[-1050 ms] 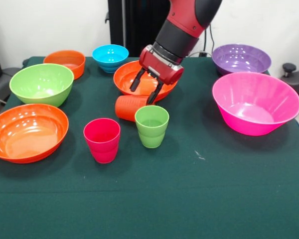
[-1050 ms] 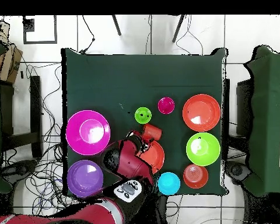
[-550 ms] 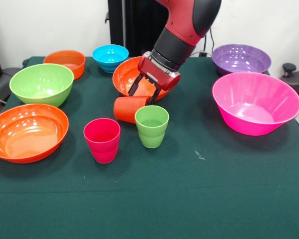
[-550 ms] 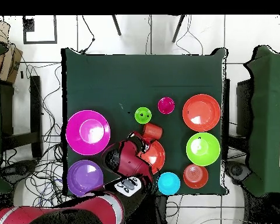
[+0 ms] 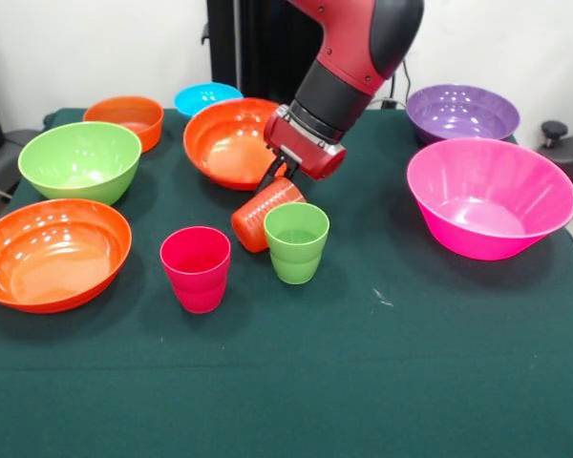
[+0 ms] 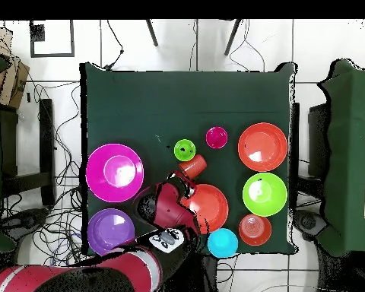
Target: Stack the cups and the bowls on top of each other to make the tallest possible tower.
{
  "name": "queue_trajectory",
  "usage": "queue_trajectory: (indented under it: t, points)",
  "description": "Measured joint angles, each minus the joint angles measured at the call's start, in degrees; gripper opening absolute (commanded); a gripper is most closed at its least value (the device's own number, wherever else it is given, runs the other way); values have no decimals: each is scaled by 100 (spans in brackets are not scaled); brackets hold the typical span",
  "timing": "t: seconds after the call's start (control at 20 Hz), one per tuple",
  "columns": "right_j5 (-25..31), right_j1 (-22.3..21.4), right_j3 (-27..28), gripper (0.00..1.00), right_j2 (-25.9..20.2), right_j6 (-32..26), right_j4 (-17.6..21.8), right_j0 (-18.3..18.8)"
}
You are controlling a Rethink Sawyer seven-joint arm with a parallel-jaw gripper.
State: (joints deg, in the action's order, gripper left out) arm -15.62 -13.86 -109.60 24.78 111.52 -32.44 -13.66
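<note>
Green-clothed table [image 5: 439,382], no legible writing we can find. We log the gripper [image 5: 279,176], fingers closed, at the tipped orange cup [image 5: 260,212]; green cup [image 5: 297,241] touching at its 4 o'clock, magenta cup [image 5: 196,268] apart.

The orange cup [image 6: 192,164] lay tipped beside the light green cup [image 6: 185,148], the magenta cup [image 6: 216,137] close by; the red arm [image 6: 164,211] partly covered an orange bowl [image 6: 208,207].

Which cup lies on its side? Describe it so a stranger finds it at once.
Start at the big pink bowl and look toward the table's middle, under the robot's hand. The orange cup lies tipped there, behind the upright green cup; the red cup also stands.
</note>
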Motion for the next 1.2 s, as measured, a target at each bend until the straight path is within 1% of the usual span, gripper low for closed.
queue_trajectory:
  t: [0.4, 0.55, 0.7, 0.75, 0.8, 0.85, 1.0, 1.05, 1.15, 1.2]
  points:
    - [-92, -44, -1, 0, -38, 161, 60, 105]
    - [-91, -166, -32, 0, -106, 232, 208, 166]
    - [-90, -391, -112, 0, -261, 262, 566, 373]
    - [-90, -537, -172, 0, -365, 269, 790, 527]
    - [-90, -606, -203, 0, -413, 269, 887, 602]
    - [-91, -853, -325, 0, -568, 269, 1206, 861]
    - [-91, -1099, -455, 0, -708, 269, 1482, 1113]
    - [-61, -1421, -629, 0, -891, 269, 1793, 1445]
    - [-6, -1634, -740, 0, -1015, 269, 1971, 1670]
    - [66, -1816, -829, 0, -1128, 269, 2115, 1875]
